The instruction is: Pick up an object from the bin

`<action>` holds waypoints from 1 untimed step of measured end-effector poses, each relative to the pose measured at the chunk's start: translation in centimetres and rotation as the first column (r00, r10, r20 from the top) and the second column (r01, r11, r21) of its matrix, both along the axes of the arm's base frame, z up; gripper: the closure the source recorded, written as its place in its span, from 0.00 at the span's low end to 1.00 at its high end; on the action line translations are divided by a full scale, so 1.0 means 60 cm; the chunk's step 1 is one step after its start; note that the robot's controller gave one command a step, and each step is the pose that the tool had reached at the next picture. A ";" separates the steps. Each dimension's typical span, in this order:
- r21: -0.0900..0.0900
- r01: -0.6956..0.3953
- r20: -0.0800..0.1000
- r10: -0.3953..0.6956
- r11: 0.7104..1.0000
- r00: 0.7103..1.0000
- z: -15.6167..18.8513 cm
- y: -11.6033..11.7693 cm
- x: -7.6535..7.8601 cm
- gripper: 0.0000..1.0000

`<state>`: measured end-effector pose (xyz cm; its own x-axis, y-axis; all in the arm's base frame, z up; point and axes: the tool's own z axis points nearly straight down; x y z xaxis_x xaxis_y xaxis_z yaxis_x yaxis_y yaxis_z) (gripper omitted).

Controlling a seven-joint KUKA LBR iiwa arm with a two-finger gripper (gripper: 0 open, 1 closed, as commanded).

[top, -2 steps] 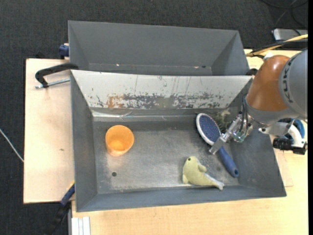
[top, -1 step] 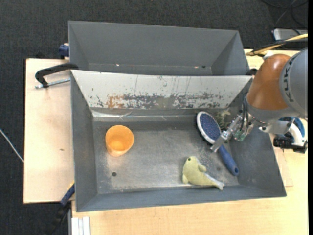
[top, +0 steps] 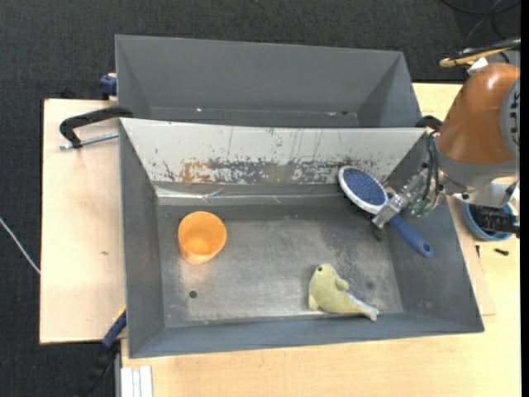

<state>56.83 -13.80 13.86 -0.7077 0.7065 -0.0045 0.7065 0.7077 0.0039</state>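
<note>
The pincer [top: 385, 218] is clamped on the neck of a blue brush [top: 362, 187] by the bin's [top: 140, 246] right wall, well apart from 1 orange cup [top: 201, 236].

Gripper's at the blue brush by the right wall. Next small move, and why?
Probably a short straight lift. The gripper sits across the blue brush between its head and handle, close to the right wall of the bin. Whether it grips is unclear, so a small rise tests that. The orange cup and plush toy lie apart.
</note>
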 end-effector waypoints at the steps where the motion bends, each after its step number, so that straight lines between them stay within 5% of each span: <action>1: 0.000 -0.002 0.000 0.002 1.000 1.000 0.050 0.001 0.002 1.00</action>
